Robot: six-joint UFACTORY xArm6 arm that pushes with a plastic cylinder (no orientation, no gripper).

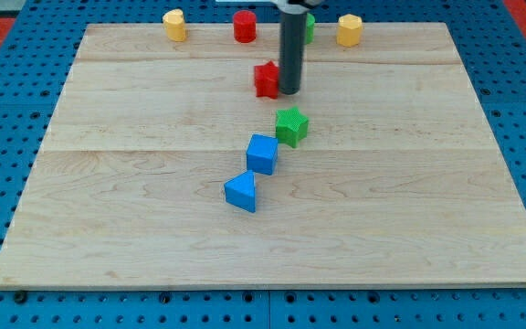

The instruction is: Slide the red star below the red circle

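Observation:
The red star [266, 79] lies on the wooden board [409, 183] near the top middle. The red circle [245, 26] stands at the board's top edge, above the star and slightly to its left. My tip [289, 91] touches the star's right side. The dark rod rises from there to the view's top edge.
A green block [308, 27] sits partly hidden behind the rod at the top. Yellow blocks stand at the top left [174, 25] and top right [350, 30]. A green star [291, 125], a blue cube [262, 153] and a blue triangle [241, 192] line up below the tip.

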